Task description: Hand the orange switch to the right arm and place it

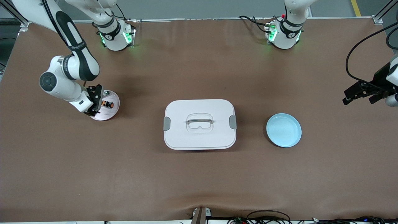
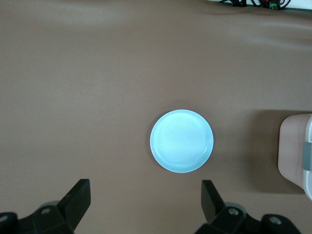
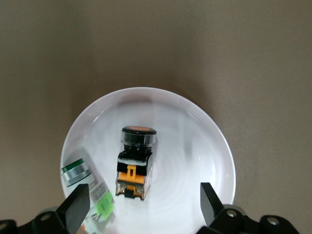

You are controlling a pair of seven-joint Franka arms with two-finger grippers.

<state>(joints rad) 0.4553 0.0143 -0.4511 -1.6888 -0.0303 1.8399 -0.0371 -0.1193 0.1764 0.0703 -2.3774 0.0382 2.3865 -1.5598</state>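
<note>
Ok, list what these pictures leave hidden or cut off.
- Box contents: the lid covers the white box in the front view.
- Green-capped part: partly cut off by the right hand's finger and the frame edge in the right wrist view.
- Orange switch on the white plate: too small in the front view to read detail, with the right hand beside it.
- Left hand: its arm is cut by the front view's edge.

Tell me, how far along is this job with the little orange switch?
Nearly finished, it seems. The orange switch already lies on the pink plate at the right arm's end of the table, beside a green-capped part. The right gripper hangs just over it, jaws open and holding nothing. The left gripper waits, open and empty, above the blue plate. Only pulling the right arm away looks left.
</note>
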